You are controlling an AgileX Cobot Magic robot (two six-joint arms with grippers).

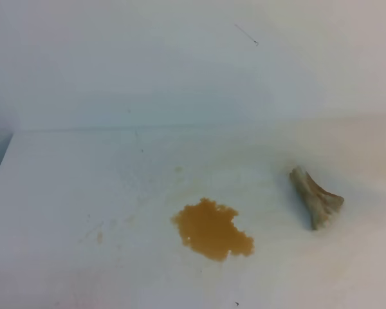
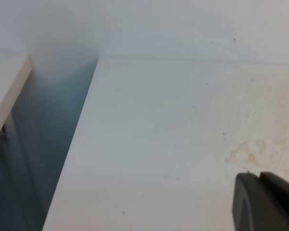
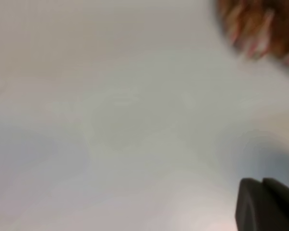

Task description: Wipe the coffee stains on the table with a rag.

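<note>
R hand (image 3: 267,204) closed & empty, L hand (image 2: 265,199) looks closed too, neither near rag (image 1: 316,198) lying right of coffee stains (image 1: 212,228) on tabletop (image 1: 83,193); pre-grasp step, next: open R, reach rag.

Plain white wall (image 1: 180,64), soft even light

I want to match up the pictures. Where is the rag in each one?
Exterior high view: the rag lies on the right, on the table, apart from the coffee stains at lower middle.
Left wrist view: no rag in it; only tabletop with pale tan smudges.
Right wrist view: a blurry brownish shape in the top right corner may be the rag; too blurred to tell.
Shared landmark: the white table, in all three.
</note>
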